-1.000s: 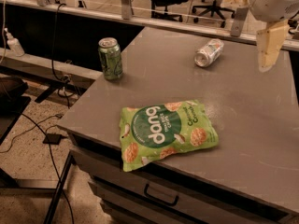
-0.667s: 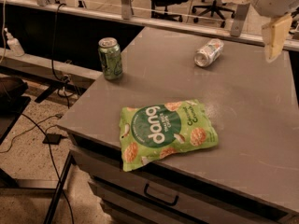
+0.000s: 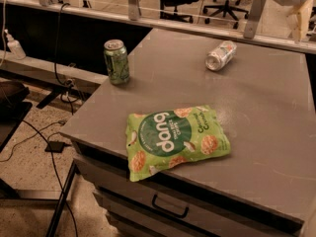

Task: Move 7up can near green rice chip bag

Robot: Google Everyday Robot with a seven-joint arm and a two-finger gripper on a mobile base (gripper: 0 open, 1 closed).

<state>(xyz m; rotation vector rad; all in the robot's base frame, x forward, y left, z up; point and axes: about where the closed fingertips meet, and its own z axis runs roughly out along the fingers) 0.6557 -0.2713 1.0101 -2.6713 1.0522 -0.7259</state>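
Camera view catches my hand [image 3: 300,13] way up in the top right corner, above the far edge of the counter [image 3: 266,127] and mostly cut off by the frame. Can't tell how open it is from this, but it's got hold of nothing on the counter. The 7up can [image 3: 220,55] is lying on its side near the back of the counter, well apart from the hand. The green rice chip bag [image 3: 175,138] lies flat at the front edge, one corner hanging over, well apart from the can. A darker green can [image 3: 116,61] stands upright at the left edge, and there's a drawer handle [image 3: 170,207] below the bag.
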